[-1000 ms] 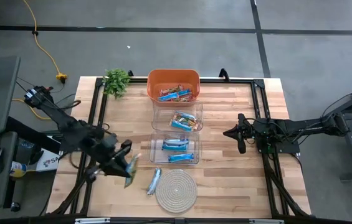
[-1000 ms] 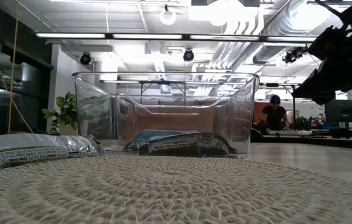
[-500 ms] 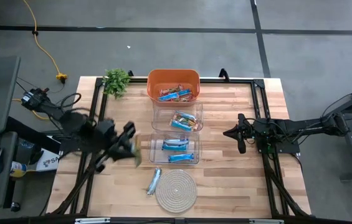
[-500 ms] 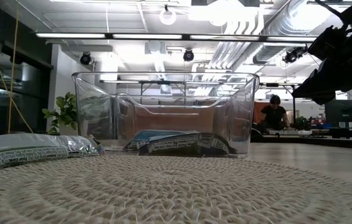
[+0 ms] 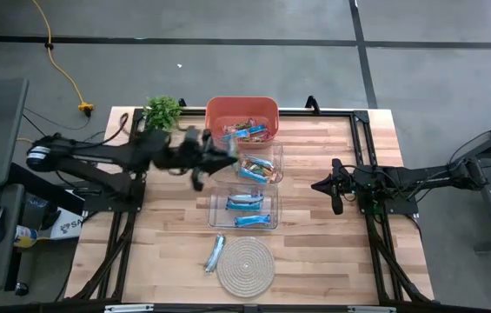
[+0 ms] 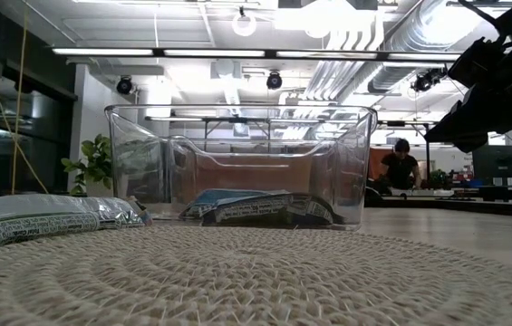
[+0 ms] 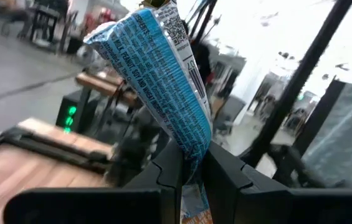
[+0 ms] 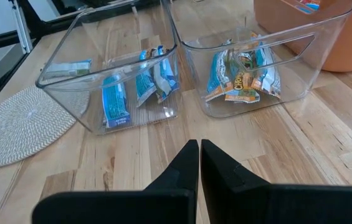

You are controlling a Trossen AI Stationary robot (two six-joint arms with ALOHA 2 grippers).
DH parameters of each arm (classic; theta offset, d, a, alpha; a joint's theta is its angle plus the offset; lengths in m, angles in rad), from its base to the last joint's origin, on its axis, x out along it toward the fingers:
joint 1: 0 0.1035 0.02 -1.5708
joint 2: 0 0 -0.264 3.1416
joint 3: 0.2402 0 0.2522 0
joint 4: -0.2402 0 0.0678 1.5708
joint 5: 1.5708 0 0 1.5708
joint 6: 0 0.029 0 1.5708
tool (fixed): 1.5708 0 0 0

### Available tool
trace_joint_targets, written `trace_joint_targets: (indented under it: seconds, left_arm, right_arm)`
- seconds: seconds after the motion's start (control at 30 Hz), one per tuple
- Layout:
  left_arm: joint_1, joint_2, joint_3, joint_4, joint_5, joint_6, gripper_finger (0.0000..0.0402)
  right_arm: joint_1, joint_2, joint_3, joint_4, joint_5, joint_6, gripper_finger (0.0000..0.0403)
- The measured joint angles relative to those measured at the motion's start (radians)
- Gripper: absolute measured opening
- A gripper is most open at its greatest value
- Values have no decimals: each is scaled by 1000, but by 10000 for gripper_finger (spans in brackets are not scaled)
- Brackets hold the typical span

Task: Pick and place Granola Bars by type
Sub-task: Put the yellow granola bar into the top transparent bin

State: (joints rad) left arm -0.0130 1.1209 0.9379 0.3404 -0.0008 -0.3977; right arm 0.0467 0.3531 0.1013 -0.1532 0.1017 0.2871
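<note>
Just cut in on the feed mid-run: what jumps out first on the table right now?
The left gripper is shut on a light blue granola bar, stretched over the table by the orange bin and the clear tub beside it. A second clear tub nearer the woven coaster holds blue bars, and one bar lies loose beside the coaster. The right gripper waits shut at the table's right.

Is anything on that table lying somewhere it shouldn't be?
One granola bar lies loose on the wood beside the woven coaster, outside any bin; the others sit in the clear bins or orange bin. The left gripper pinches a blue bar.
</note>
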Motion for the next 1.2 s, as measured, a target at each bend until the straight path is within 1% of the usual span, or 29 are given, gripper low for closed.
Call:
trace_joint_targets:
  seconds: [0.13,0.23,0.33,0.47,0.53,0.67,0.77,0.83,0.97,1.2]
  left_arm:
    - [121,98,0,-10,125,-15,44]
    - [202,164,2,-65,223,-7,44]
    - [264,223,51,-231,294,78,44]
    - [309,306,185,-530,336,302,44]
    - [316,352,273,-699,323,438,44]
    - [316,457,447,-1005,237,713,44]
    - [314,532,558,-1155,185,867,44]
    - [314,575,611,-1241,146,950,44]
    - [314,643,671,-1341,85,1066,44]
    - [306,694,682,-1358,49,1145,44]
  right_arm:
    - [0,0,0,0,0,0,0]
    - [0,0,0,0,0,0,0]
    - [0,0,0,0,0,0,0]
    - [0,0,0,0,0,0,0]
    - [0,0,0,0,0,0,0]
    - [0,0,0,0,0,0,0]
    - [0,0,0,0,0,0,0]
    - [0,0,0,-1,0,0,0]
    - [0,0,0,0,0,0,0]
    - [0,0,0,-1,0,0,0]
